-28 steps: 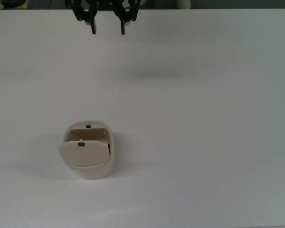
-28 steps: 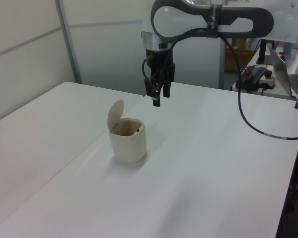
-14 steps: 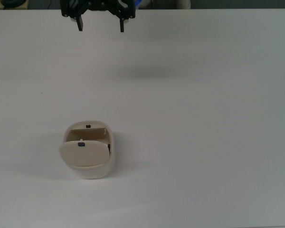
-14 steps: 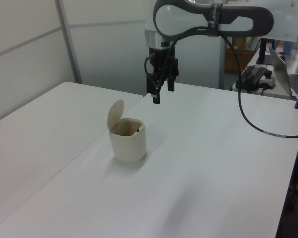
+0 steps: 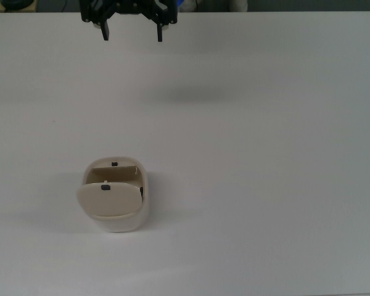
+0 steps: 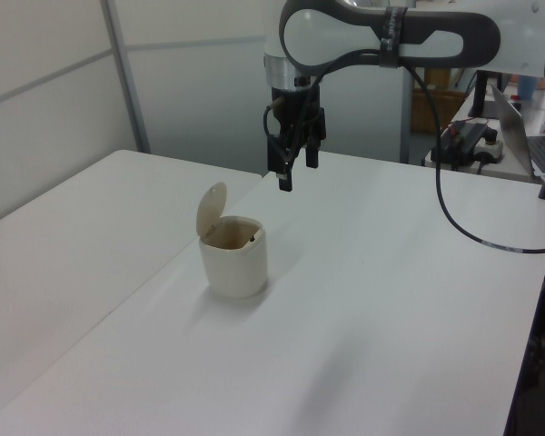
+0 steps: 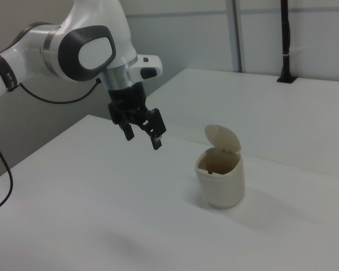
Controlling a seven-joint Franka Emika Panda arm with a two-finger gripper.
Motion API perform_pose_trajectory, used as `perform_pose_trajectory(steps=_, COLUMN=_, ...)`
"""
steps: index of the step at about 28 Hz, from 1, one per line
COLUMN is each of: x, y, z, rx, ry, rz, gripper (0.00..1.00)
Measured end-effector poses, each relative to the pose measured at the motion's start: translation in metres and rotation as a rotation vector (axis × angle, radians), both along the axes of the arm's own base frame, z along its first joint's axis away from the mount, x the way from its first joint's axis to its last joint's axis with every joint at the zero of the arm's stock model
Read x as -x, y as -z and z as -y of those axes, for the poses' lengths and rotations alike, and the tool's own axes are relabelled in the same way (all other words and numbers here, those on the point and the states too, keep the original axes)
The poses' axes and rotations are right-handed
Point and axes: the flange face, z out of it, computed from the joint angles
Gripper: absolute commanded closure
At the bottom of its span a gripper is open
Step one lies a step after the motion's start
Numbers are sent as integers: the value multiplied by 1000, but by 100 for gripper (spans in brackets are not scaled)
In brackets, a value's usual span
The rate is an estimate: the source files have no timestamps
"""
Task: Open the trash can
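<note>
The trash can [image 5: 116, 206] [image 6: 234, 261] [image 7: 220, 180] is a small cream-white bin standing on the white table. Its beige lid [image 5: 108, 199] [image 6: 210, 209] [image 7: 223, 138] stands swung up on its hinge, so the inside shows. A tiny black button [image 5: 115, 164] sits on the rim. My gripper [image 5: 132, 34] [image 6: 296, 175] [image 7: 142, 135] hangs open in the air, well apart from the can, near the top view's upper edge. Nothing is between its fingers.
The white table [image 5: 265, 154] spreads all around the can. A second white table [image 7: 271, 101] stands beside it with a seam between. A black cable [image 6: 463, 227] hangs from the arm at the left view's right, where a laptop [image 6: 527, 127] also stands.
The gripper stayed about where it was, but its fingers spread wider. The can and its raised lid stayed as they were.
</note>
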Motion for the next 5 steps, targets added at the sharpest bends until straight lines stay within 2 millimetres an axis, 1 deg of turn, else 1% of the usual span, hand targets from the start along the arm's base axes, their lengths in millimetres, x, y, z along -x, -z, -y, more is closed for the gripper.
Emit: perform_pose_trajectory(steps=5, x=0, y=0, z=0, rx=0, ry=0, rz=0, gripper=0)
